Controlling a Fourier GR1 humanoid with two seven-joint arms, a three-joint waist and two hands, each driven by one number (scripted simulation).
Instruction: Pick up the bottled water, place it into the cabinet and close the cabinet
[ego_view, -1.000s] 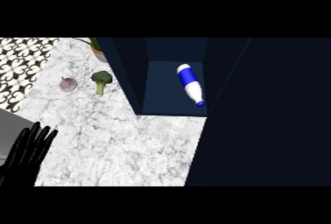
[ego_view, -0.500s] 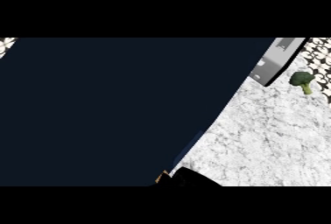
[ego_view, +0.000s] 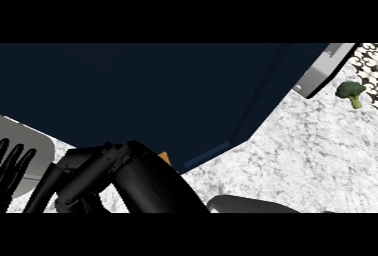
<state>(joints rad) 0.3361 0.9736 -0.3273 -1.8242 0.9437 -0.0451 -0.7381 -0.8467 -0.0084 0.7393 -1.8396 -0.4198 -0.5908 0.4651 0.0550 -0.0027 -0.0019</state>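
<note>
The dark blue cabinet (ego_view: 148, 95) fills most of the head view, and only its flat outer face shows. The bottled water is out of sight. My right hand (ego_view: 111, 177) is a large black shape at the lower middle, lying against the cabinet's lower edge with its fingers bent. Its grey forearm (ego_view: 244, 204) comes in from the bottom edge. My left hand (ego_view: 11, 167) rests at the far left edge, fingers up and open, holding nothing.
A broccoli floret (ego_view: 351, 92) lies on the white marble counter (ego_view: 310, 160) at the upper right. A grey appliance (ego_view: 321, 70) stands beside the cabinet at the top right. Behind my left hand lies a grey panel (ego_view: 33, 145).
The view has swung right: the open cabinet with the bottle inside gave way to a flat dark face. Since half a second ago, my right hand has risen into view at its lower edge.
</note>
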